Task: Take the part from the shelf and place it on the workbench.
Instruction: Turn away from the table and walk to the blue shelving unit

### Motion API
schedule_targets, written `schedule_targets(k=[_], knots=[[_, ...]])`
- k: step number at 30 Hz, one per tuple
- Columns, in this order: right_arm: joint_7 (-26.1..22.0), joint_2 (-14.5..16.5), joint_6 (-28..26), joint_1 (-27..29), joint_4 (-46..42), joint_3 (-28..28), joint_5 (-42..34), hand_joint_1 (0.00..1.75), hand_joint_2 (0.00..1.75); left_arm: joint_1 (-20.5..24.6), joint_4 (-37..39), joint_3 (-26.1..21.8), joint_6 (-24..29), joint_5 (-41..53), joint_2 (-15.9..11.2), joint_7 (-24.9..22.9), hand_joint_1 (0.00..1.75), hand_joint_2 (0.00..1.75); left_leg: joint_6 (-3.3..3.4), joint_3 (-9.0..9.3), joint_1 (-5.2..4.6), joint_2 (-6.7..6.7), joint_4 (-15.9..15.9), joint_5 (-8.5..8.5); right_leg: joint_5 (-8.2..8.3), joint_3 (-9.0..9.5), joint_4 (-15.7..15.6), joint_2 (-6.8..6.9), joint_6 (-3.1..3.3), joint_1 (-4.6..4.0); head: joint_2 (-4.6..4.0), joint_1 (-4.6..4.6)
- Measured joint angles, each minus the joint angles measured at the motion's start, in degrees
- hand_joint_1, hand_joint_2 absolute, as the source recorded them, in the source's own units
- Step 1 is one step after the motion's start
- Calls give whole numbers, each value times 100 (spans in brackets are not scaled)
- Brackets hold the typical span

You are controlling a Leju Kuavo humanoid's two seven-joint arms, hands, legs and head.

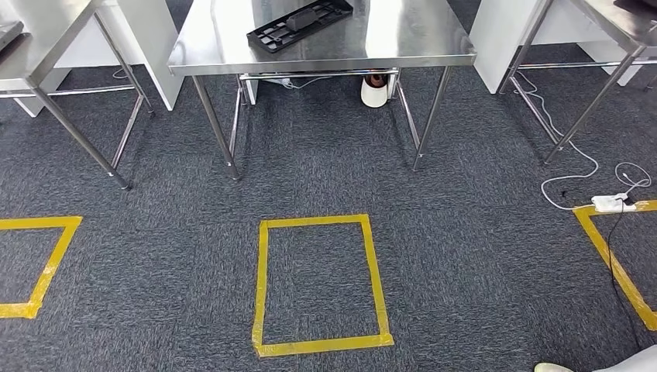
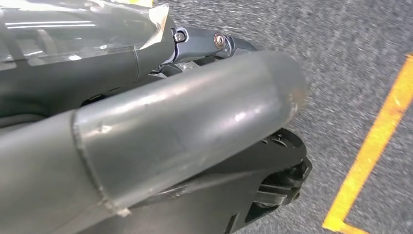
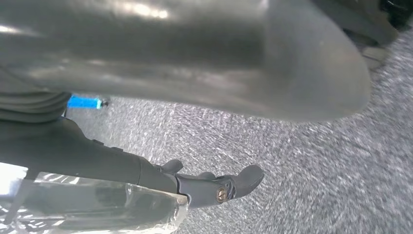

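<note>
Left hand (image 2: 160,146) and right hand (image 3: 204,58) hang empty, fingers loosely extended, unneeded: the part (image 1: 298,23) already lies at 12 o'clock on the worktop (image 1: 418,43).

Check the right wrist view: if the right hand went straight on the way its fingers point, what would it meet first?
Probably the carpet. The right hand hangs with its dark fingers stretched out over grey floor, nothing between them and it. Depth is unclear, so that is a guess.

Glossy steel workbench (image 1: 403,35); seemingly matt black plastic part (image 1: 298,23); rough carpet (image 1: 465,256).
</note>
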State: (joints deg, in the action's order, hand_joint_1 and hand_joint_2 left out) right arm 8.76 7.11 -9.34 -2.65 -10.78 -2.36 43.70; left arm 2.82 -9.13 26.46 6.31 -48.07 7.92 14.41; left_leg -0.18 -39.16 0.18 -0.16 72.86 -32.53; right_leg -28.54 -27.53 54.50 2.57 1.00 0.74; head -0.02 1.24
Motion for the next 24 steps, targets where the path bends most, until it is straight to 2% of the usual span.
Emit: schedule_targets(k=[1, 3, 4, 5, 7, 8, 9, 11, 13, 14, 15, 16, 17, 19, 20, 21, 23, 24], knots=[[-5, 4, 14, 4, 0, 0, 7, 0, 0, 0, 2, 2, 18, 16, 5, 2, 0, 0, 8, 226, 1, 28, -257, 135, 10, -30, 20, 48, -8, -3, 0, 2], [-24, 15, 39, 5, 0, 0, 11, 0, 0, 8, 5, 6, 52, 44, 19, 7, 0, 0, 46, 820, -12, 208, -1109, 346, 18, -58, 70, 143, -27, -25, 0, 7], [-34, 19, 58, 4, 0, 0, 14, 0, 0, 15, 7, 8, 65, 57, 24, 9, 0, 0, 84, 1010, -28, 289, -1419, 392, 24, -70, 86, 189, -42, -44, 0, -1], [-43, 20, 80, 2, 0, 0, 18, 0, 0, 23, 8, 10, 72, 69, 29, 11, 0, 0, 125, 1094, -47, 340, -1592, 392, 32, -71, 101, 234, -66, -63, 0, -9], [-55, 24, 107, -10, 0, 0, 25, 0, 0, 31, 11, 14, 75, 79, 37, 13, 0, 0, 214, 1053, -64, 271, -1656, 414, 57, -72, 102, 328, -133, -88, 0, -26], [-59, 25, 113, -18, -1, 0, 25, 0, 0, 33, 13, 15, 75, 79, 45, 12, 0, 0, 251, 1036, -51, 223, -1690, 442, 41, -89, 131, 307, -166, -87, 0, -24], [-62, 26, 115, -23, -1, 0, 25, 0, 0, 38, 14, 15, 75, 80, 54, 11, 0, 0, 292, 1014, -33, 173, -1716, 483, -25, -146, 225, 222, -185, -86, 0, -27], [-65, 21, 119, -17, -1, -1, 18, 0, 0, 60, 16, 16, 76, 82, 72, 11, 0, 0, 356, 956, -6, 69, -1748, 563, -337, -414, 779, -49, -180, -61, 0, -44], [-66, 17, 123, 7, 0, -3, 10, 0, 0, 80, 16, 19, 77, 86, 80, 11, 0, 0, 377, 873, -7, -63, -1744, 622, -671, -763, 1572, -186, -169, -39, 0, -60], [-65, 14, 124, 17, 0, -5, 8, 0, 0, 85, 17, 21, 77, 91, 84, 11, 0, 0, 373, 840, -9, -133, -1741, 647, -738, -863, 1811, -201, -186, -32, 0, -60], [-65, 9, 124, 24, 0, -7, 8, 0, 0, 87, 17, 22, 77, 96, 86, 11, 0, 0, 363, 815, -8, -205, -1737, 669, -710, -859, 1838, -211, -221, -26, 0, -62], [-65, 5, 124, 26, 0, -10, 8, 0, 0, 90, 18, 24, 77, 106, 89, 10, 0, 0, 349, 798, -7, -279, -1733, 688, -592, -733, 1621, -230, -268, -19, 0, -62], [-66, 1, 124, 23, 0, -13, 8, 0, 0, 95, 19, 27, 77, 116, 93, 10, 0, 0, 332, 786, -5, -352, -1726, 703, -426, -522, 1228, -288, -314, -6, 0, -62], [-67, 1, 128, 21, 0, -16, 8, 0, 0, 118, 19, 44, 81, 137, 104, 15, 0, 0, 290, 743, -25, -488, -1680, 721, -154, -124, 403, -555, -357, 23, 0, -67], [-67, 5, 131, 20, 0, -19, 5, 0, 0, 130, 19, 56, 85, 148, 110, 26, 0, 0, 263, 710, -37, -548, -1655, 731, -99, -38, 184, -656, -348, 31, 0, -69], [-67, 11, 133, 20, 0, -24, 2, 0, 0, 139, 19, 69, 89, 160, 114, 43, 0, 0, 231, 674, -43, -608, -1636, 744, -88, -17, 97, -701, -324, 27, 0, -72], [-67, 28, 142, 15, 0, -50, -9, 0, 0, 139, 22, 96, 93, 188, 113, 103, 0, 0, 160, 602, -29, -705, -1614, 772, -61, -18, 98, -572, -251, 46, 0, -74], [-68, 38, 148, 13, 0, -69, -14, 0, 0, 139, 25, 109, 99, 202, 112, 146, 0, 0, 128, 549, -26, -641, -1548, 727, -40, -13, 95, -502, -202, 63, 0, -66]])
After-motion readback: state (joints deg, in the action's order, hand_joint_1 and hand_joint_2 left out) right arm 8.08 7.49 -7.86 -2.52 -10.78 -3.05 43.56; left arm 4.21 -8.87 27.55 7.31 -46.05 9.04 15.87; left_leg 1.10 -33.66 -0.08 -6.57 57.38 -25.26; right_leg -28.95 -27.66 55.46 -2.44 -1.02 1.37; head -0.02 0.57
